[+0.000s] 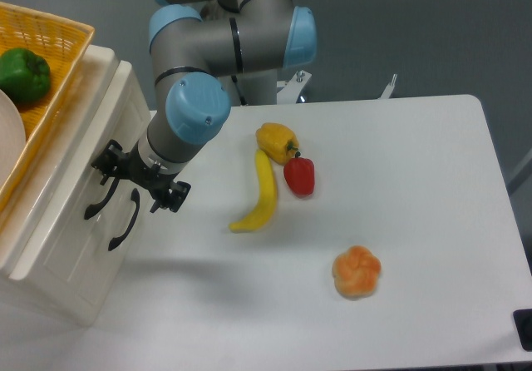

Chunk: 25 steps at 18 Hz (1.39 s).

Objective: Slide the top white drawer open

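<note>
Gripper [138, 181] hovering spread at top white drawer [79, 184] handle [100, 200], seemingly gripping nothing; risking slipping off.

The top white drawer [62, 190] looks glossy and smooth, its handle [101, 200] matt black. The basket [51, 63] is moulded yellow plastic. The tabletop [432, 188] is smooth, matt white.

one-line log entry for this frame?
phase: reach | gripper: open, at handle | top white drawer: closed | grasp: not confirmed
</note>
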### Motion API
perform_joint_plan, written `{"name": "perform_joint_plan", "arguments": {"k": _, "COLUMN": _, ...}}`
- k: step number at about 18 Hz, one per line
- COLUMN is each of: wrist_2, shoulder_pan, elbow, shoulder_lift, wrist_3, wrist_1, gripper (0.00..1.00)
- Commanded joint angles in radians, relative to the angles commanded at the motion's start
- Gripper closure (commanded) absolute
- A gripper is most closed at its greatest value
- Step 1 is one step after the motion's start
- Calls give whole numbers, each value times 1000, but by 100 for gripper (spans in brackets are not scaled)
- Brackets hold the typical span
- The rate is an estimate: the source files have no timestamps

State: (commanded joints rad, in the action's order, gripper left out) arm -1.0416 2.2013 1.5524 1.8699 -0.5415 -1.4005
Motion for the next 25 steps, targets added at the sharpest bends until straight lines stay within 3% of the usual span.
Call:
{"name": "perform_joint_plan", "arguments": {"k": 19, "wrist_2": -2, "shoulder_pan": -9, "elbow": -3, "shoulder_lift": 18, "wrist_3": -6, "wrist_1": 12, "gripper": 0}}
{"name": "perform_joint_plan", "arguments": {"k": 25, "wrist_2": -51, "shoulder_pan": -8, "elbow": -6, "shoulder_lift": 20, "wrist_3": -9, "wrist_1": 26, "gripper": 0}}
